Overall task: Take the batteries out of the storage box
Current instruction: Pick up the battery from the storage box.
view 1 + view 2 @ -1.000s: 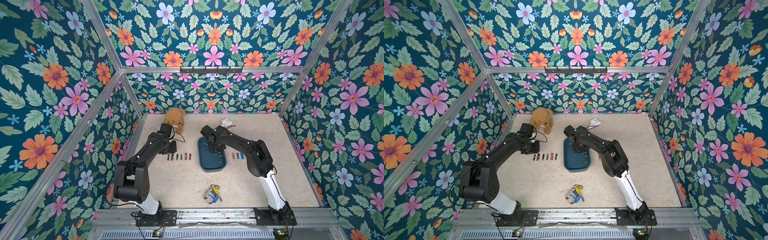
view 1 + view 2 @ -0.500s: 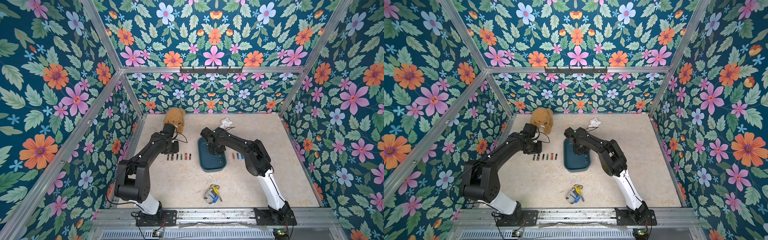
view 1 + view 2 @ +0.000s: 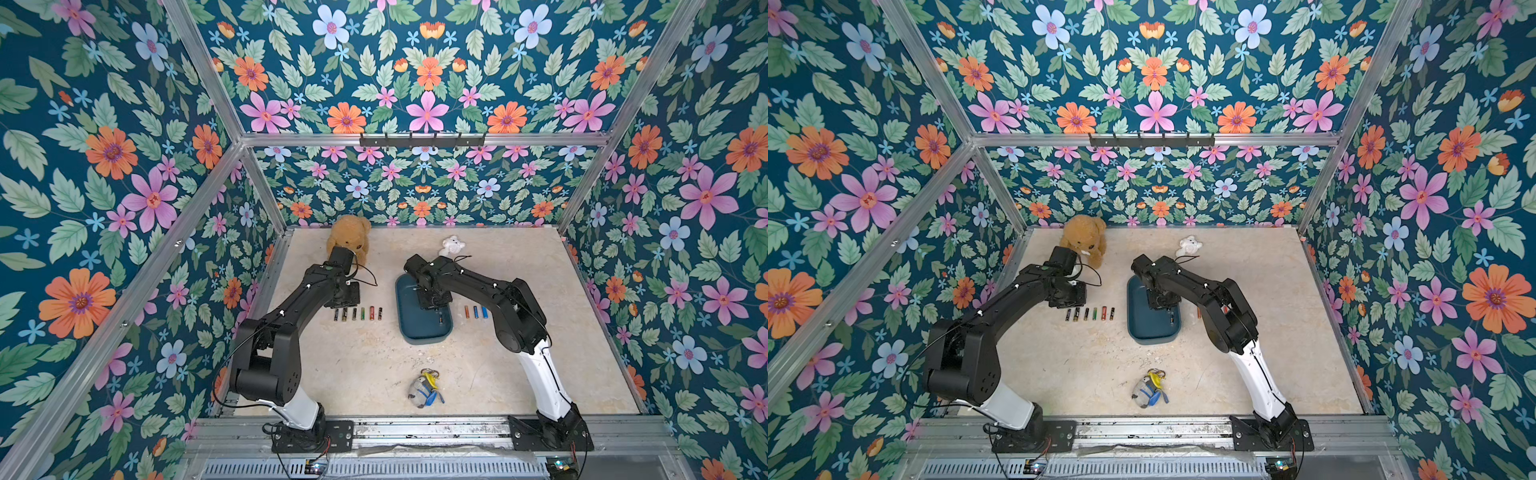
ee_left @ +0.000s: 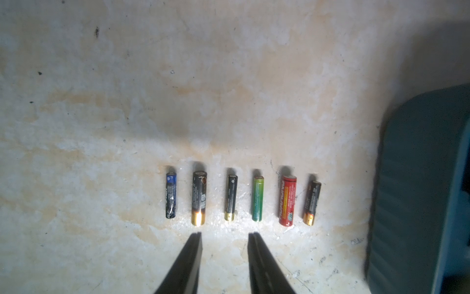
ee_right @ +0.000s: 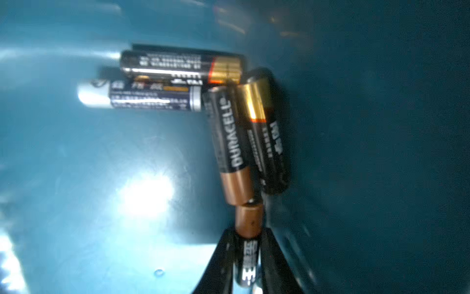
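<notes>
Right wrist view: right fingers clamped on a battery, several more left in the storage box; left fingers apart, six batteries already out.

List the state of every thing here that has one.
storage box: on table, holds loose batteries.
left tool: open, empty.
right tool: shut on held battery, inside box.
six-battery row: lying on table, outside box.
three batteries: lying on table, outside box.
</notes>
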Controlling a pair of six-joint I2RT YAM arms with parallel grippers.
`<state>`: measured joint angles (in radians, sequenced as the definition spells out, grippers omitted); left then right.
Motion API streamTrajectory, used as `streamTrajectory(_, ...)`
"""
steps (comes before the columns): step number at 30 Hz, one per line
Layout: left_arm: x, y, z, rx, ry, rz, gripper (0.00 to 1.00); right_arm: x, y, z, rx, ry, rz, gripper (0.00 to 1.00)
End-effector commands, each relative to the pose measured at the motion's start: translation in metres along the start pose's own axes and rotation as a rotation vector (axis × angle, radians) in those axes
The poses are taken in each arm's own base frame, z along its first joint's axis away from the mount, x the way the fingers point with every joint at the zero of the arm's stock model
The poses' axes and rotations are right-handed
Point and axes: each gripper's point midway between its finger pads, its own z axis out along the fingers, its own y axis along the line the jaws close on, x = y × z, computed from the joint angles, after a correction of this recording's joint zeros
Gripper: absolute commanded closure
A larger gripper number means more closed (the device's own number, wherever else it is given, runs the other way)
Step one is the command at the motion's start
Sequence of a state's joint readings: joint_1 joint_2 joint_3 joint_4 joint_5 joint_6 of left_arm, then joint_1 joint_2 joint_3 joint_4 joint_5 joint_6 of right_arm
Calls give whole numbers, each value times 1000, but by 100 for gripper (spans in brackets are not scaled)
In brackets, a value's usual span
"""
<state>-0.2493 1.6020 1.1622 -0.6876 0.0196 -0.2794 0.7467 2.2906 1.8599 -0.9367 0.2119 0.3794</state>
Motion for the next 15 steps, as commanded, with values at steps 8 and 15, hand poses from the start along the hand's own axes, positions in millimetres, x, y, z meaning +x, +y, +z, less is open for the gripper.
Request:
streamTrajectory(8,2,-1,2,-19,12,11,63,-10,6,-36,-101,-51,40,82)
streamTrajectory(15,3,-1,4,-19,17,15,63,-23,4,-63,-146,-100,69,82)
